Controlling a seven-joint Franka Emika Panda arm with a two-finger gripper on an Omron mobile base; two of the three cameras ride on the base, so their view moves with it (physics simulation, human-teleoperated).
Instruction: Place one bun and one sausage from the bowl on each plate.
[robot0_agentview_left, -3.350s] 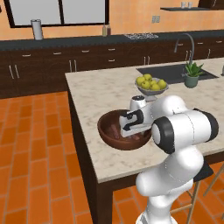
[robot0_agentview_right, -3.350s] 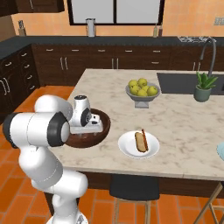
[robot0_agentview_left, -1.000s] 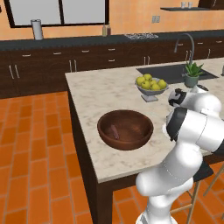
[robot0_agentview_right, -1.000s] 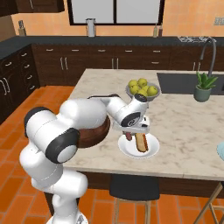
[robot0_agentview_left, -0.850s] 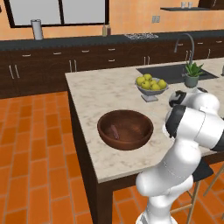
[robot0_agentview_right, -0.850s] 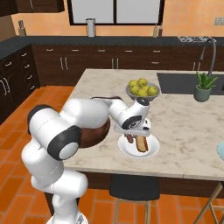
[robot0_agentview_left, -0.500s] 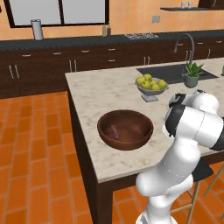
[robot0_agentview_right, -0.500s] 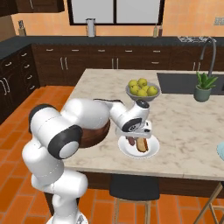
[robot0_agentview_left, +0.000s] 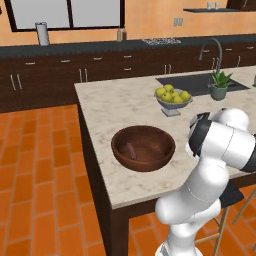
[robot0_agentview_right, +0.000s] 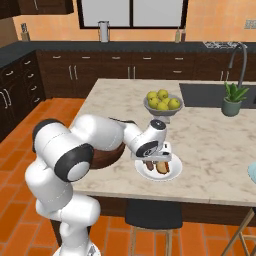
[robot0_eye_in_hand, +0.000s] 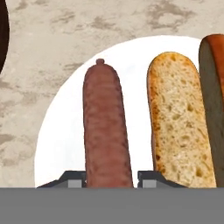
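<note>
The gripper (robot0_agentview_right: 156, 161) is hanging low over the white plate (robot0_eye_in_hand: 65, 131), fingers closely flanking the sausage (robot0_eye_in_hand: 106, 127), apparently setting it beside the bun (robot0_eye_in_hand: 179, 122); grip contact unclear.

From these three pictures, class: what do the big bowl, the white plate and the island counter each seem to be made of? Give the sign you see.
Bowl: apparently wood, dark brown with a slight sheen.
White plate: probably glazed ceramic, plain and smooth.
Island counter: looks like polished stone, beige with mottled veins.
</note>
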